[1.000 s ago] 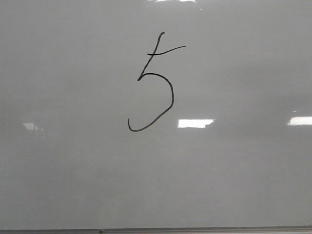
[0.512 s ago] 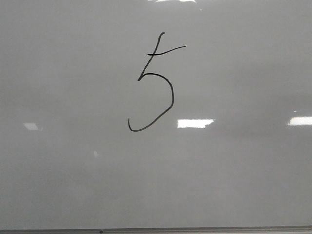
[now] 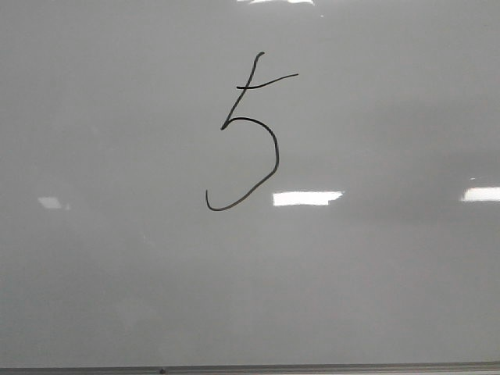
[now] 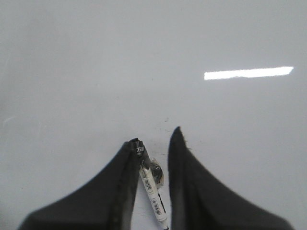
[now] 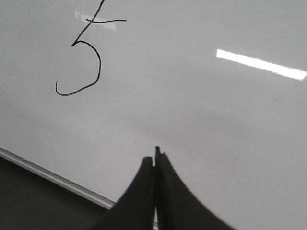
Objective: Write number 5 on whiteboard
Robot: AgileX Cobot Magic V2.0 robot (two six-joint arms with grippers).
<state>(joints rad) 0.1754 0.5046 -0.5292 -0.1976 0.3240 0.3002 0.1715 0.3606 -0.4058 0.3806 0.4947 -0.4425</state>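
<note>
The number 5 [image 3: 276, 152] is drawn in thin black line on the upper middle of the whiteboard [image 3: 375, 297]; it also shows in the right wrist view [image 5: 100, 62]. No gripper shows in the front view. My left gripper [image 4: 156, 136] is open over the board [image 4: 96, 72], with a white marker with a black cap [image 4: 151, 184] lying between its fingers, close against one of them. My right gripper [image 5: 156, 158] is shut over the board [image 5: 216, 120] near its framed edge, away from the digit. A small dark nub sticks out at its tips.
The board's thin frame edge [image 3: 312, 367] runs along the near side and shows in the right wrist view [image 5: 48, 175], with a dark surface [image 5: 29, 201] beyond it. Bright white light reflections [image 3: 307, 198] lie on the board.
Only the light reflections on the board have shifted a little. The digit is unchanged.
</note>
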